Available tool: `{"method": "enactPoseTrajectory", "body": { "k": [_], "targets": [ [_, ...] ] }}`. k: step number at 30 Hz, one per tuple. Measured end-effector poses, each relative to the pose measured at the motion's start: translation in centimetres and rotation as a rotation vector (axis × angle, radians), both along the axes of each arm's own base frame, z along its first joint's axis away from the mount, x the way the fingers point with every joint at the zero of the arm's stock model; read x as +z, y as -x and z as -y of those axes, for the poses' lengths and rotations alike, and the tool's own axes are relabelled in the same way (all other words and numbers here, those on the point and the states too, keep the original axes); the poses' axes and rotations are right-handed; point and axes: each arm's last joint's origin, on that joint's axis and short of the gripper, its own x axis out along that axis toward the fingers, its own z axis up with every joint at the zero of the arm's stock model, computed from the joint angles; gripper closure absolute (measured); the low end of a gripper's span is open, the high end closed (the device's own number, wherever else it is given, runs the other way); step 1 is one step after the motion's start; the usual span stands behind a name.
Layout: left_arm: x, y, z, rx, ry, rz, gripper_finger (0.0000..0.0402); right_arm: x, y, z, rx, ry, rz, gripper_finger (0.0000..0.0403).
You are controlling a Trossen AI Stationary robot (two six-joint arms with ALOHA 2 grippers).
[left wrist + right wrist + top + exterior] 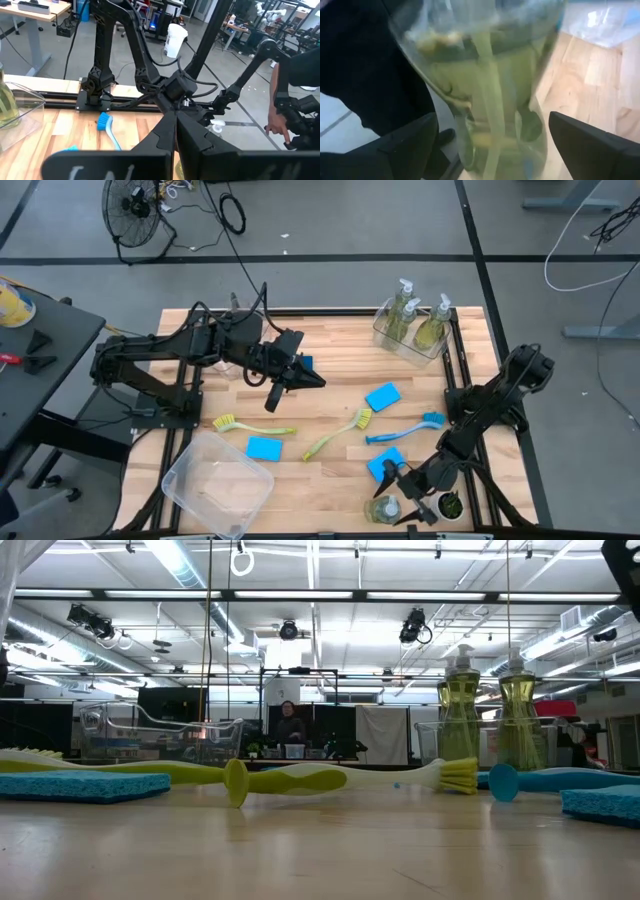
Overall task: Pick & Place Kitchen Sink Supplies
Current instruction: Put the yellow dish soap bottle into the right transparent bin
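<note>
My right gripper (401,492) (492,120) is open at the table's near right edge. Its fingers stand on either side of a clear pump bottle of yellow-green soap (383,508) (490,75). My left gripper (297,376) (175,134) is shut and holds nothing, hovering over the far middle of the table beside a blue sponge (305,363). Loose on the wood lie three more blue sponges (382,396) (264,448) (385,465), two yellow-green brushes (250,425) (340,433) and a blue brush (405,430) (107,127). Three soap bottles (415,320) (460,710) stand in a clear bin. My right gripper has the soap bottle's body (470,115) between its two open fingers (405,145). The fingers stand very close to the bottle's walls, and I cannot tell whether they touch them.
An empty clear bin (215,485) sits at the near left corner. The clear bin (385,340) with the bottles sits at the far right corner. A small white pot with a green plant (450,505) stands just right of my right gripper. Bare wood shows in the table's middle.
</note>
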Motion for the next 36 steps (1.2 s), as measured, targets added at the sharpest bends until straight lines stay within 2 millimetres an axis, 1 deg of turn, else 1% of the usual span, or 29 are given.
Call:
{"method": "enactPoseTrajectory", "body": {
  "k": [8,12,22,36],
  "targets": [
    [0.0,0.0,0.0,0.0,0.0,0.0,0.0383,0.9,-0.3,-0.3,0.006,-0.061,0.091,0.0016],
    [0.0,0.0,0.0,0.0,0.0,0.0,0.0383,1.2,-0.4,-0.3,-0.022,-0.08,0.117,0.0016],
    [0.0,0.0,0.0,0.0,-0.001,0.0,0.0383,1.1,-0.5,-0.1,-0.056,-0.069,0.118,0.0017],
    [0.0,0.0,0.0,0.0,-0.001,0.0,0.0383,1.3,-0.9,0.2,-0.071,-0.077,0.131,0.0048]
  ]
}}
